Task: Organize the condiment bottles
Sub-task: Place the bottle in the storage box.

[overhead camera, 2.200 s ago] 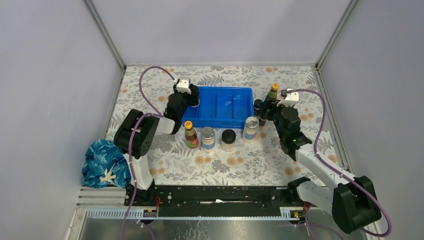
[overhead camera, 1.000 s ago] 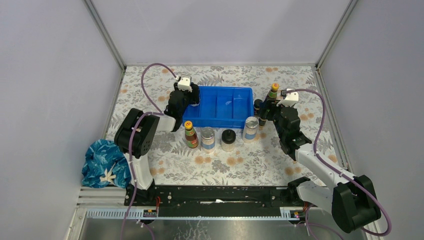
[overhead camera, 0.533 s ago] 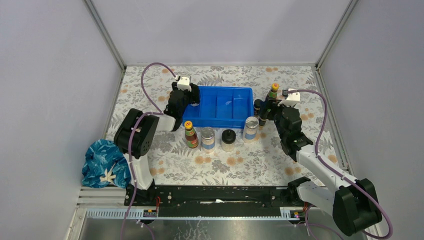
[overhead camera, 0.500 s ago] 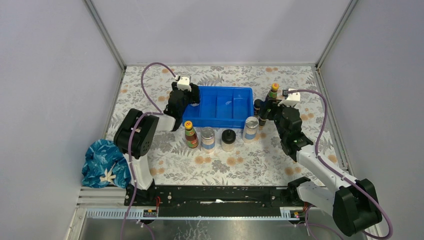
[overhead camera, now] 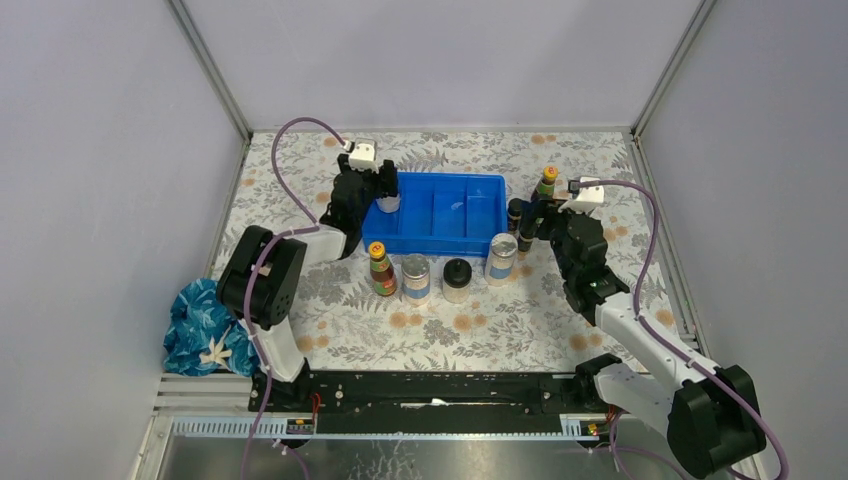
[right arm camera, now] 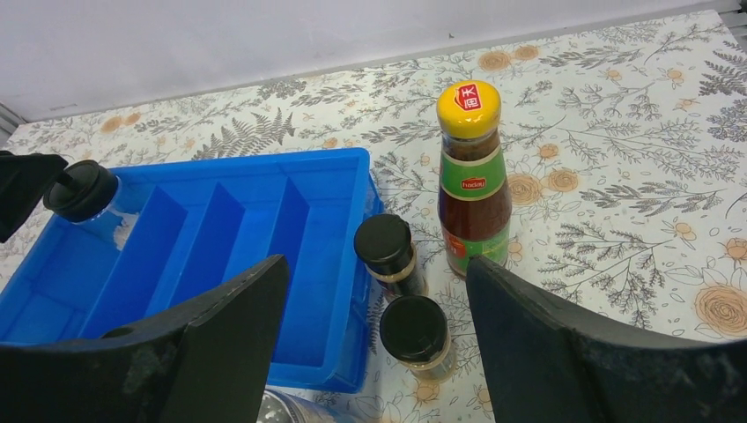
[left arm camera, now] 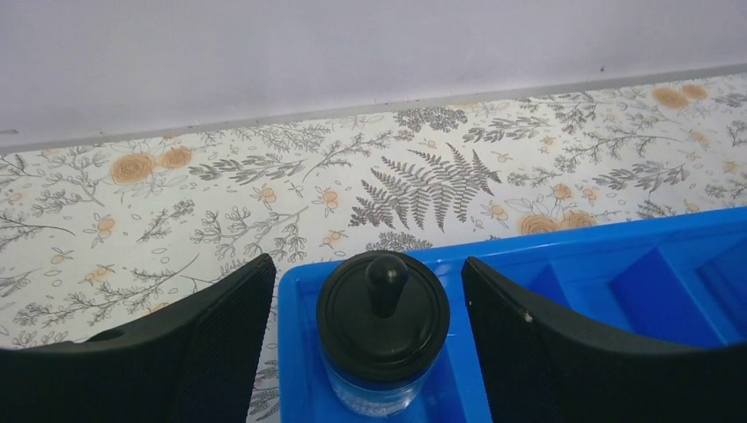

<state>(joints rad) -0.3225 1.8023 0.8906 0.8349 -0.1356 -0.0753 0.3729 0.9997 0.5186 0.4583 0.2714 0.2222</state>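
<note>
A black-domed jar (left arm camera: 382, 330) stands in the far left corner of the blue tray (left arm camera: 617, 264). My left gripper (left arm camera: 366, 264) is open, its jaws on either side of the jar and clear of it; it also shows in the top view (overhead camera: 383, 192). My right gripper (right arm camera: 377, 261) is open above two tiny black-capped bottles (right arm camera: 388, 251) (right arm camera: 416, 335) just right of the tray (right arm camera: 220, 220). A yellow-capped bottle (right arm camera: 474, 176) stands behind them. In front of the tray stand a yellow-capped bottle (overhead camera: 381, 270), a silver-lidded jar (overhead camera: 415, 277), a black-domed jar (overhead camera: 457, 279) and another silver-lidded jar (overhead camera: 501, 258).
The tray (overhead camera: 440, 215) has several compartments split by dividers. A blue patterned cloth (overhead camera: 210, 325) lies at the near left. Grey walls close the table at the back and both sides.
My left gripper has drawn back toward the far left, and the black-domed jar now shows standing free in the tray corner. My right arm has shifted only slightly.
</note>
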